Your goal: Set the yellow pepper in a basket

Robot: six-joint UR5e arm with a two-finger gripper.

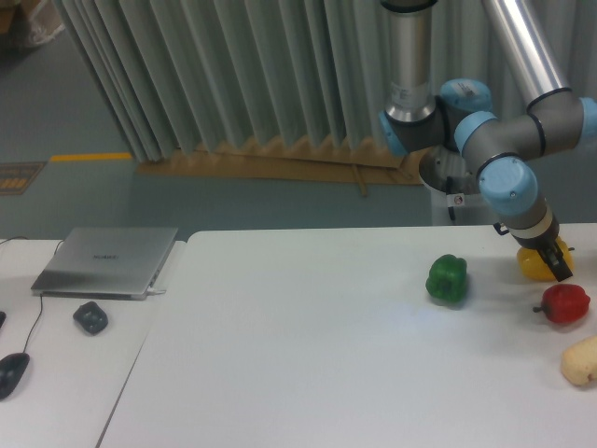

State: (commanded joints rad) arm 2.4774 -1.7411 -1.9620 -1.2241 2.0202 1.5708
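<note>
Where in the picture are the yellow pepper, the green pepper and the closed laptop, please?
yellow pepper (534,266): fixed camera, its visible left lobe beside the arm's jaws.
green pepper (447,278): fixed camera, middle of its body.
laptop (105,260): fixed camera, centre of its closed lid.
</note>
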